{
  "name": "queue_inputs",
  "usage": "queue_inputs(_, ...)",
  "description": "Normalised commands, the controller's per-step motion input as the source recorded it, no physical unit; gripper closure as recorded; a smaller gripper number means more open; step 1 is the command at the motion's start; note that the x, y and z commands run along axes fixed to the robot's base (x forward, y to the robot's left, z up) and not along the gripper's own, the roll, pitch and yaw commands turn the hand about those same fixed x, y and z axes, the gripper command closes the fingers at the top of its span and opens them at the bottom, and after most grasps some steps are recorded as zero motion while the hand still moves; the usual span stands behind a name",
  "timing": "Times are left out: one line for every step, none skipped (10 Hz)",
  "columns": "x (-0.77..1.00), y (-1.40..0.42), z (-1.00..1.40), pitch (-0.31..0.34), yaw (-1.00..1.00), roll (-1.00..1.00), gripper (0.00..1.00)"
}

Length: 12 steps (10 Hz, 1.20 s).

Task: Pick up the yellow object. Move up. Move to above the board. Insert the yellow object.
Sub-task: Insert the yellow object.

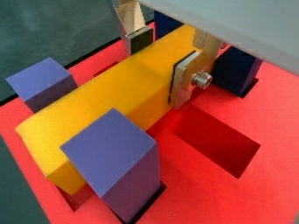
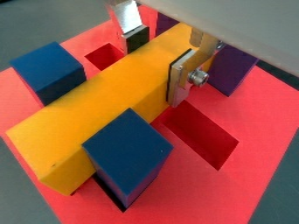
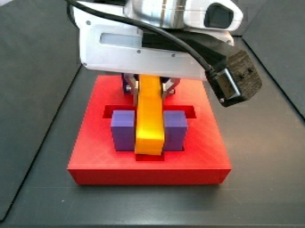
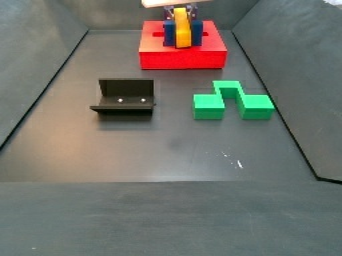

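Gripping the yellow object (image 1: pixel 111 101), gripper (image 1: pixel 163 61) over board (image 1: pixel 222 144).

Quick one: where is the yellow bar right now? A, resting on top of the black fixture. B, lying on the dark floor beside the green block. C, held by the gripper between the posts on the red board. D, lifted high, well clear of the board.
C: the gripper is shut on the yellow object, which sits between the purple posts on the board.
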Motion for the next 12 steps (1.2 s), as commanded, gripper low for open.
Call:
queue_inputs(0.07, -0.12, -0.17, -0.007, 0.04, 0.08, 1.0)
queue_inputs(0.07, -0.05, -0.21, -0.004, 0.07, 0.1, 1.0)
queue_inputs(0.01, -0.02, -0.2, -0.003, 0.08, 0.1, 1.0)
queue_inputs(0.0, 0.0, -0.2, -0.001, 0.07, 0.11, 1.0)
queue_inputs(0.0, 0.0, -0.21, -0.013, 0.01, 0.09, 1.0)
queue_inputs(0.0, 0.0, -0.19, -0.006, 0.02, 0.09, 1.0)
queue_inputs(0.01, 0.0, -0.21, 0.0, 0.0, 0.1, 1.0)
queue_inputs(0.0, 0.0, -0.21, -0.001, 0.0, 0.09, 1.0)
queue_inputs(0.0, 0.0, -0.27, -0.033, 0.0, 0.05, 1.0)
queue_inputs(0.0, 0.0, -0.37, -0.087, 0.0, 0.02, 1.0)
queue_inputs(-0.07, 0.0, -0.27, -0.051, 0.01, 0.04, 1.0)
queue_inputs(-0.08, 0.0, -0.2, -0.019, 0.0, 0.08, 1.0)
